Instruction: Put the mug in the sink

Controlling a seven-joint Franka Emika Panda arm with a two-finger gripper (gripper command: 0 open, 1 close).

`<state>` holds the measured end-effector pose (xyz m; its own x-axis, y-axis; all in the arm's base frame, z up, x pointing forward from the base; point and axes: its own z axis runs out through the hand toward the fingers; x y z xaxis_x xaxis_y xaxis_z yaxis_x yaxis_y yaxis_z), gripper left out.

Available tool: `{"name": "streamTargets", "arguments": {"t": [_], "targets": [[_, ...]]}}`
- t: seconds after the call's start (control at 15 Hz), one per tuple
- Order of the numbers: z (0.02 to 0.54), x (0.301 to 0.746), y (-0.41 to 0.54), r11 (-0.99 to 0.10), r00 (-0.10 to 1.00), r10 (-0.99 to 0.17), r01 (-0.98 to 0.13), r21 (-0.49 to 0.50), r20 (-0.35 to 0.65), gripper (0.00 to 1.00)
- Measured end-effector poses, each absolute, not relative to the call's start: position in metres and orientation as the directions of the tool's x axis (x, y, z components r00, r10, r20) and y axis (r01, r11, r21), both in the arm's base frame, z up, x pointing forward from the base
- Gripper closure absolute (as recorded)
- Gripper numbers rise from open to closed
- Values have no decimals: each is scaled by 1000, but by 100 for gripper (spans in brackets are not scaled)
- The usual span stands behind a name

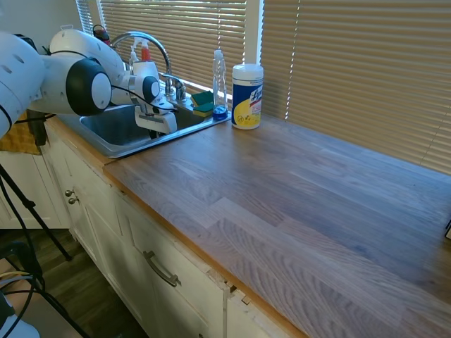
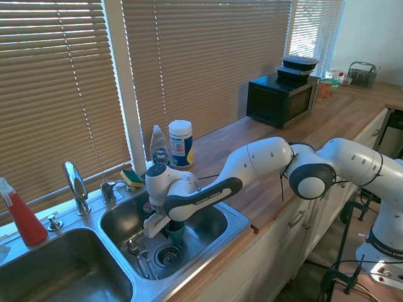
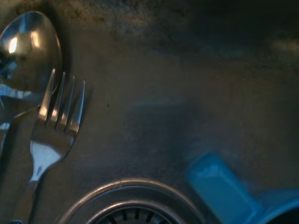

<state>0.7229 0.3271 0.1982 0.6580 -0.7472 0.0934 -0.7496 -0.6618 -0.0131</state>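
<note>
The gripper (image 2: 171,228) is clenching the mug (image 2: 175,233), which is hanging upright, long axis vertical, mouth up, inside the sink (image 2: 236,221) basin, at about one o'clock from the drain (image 2: 168,255). A fork (image 3: 53,135) and spoon (image 3: 29,49) are lying on the steel floor. A wooden counter (image 1: 296,204) is stretching beneath window blinds (image 1: 352,67).

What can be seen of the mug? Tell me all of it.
The mug is small, teal-blue and plain-sided, with an opaque look; its material can't be told. It stands upright, low inside the sink's right basin, beside the drain. The gripper comes down on it from above and hides its rim. The wrist view shows a blue handle-like part over the basin floor. Whether its base touches the floor is unclear.
</note>
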Motion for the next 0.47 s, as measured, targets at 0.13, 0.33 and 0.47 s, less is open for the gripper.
{"name": "streamTargets", "arguments": {"t": [0.13, 0.33, 0.47], "targets": [[218, 726, 327, -660, 654, -749, -750, -36, 101, 0], [256, 725, 327, -661, 653, -749, -748, -63, 111, 0], [281, 718, 322, -661, 653, -749, -748, -64, 115, 0]]}}
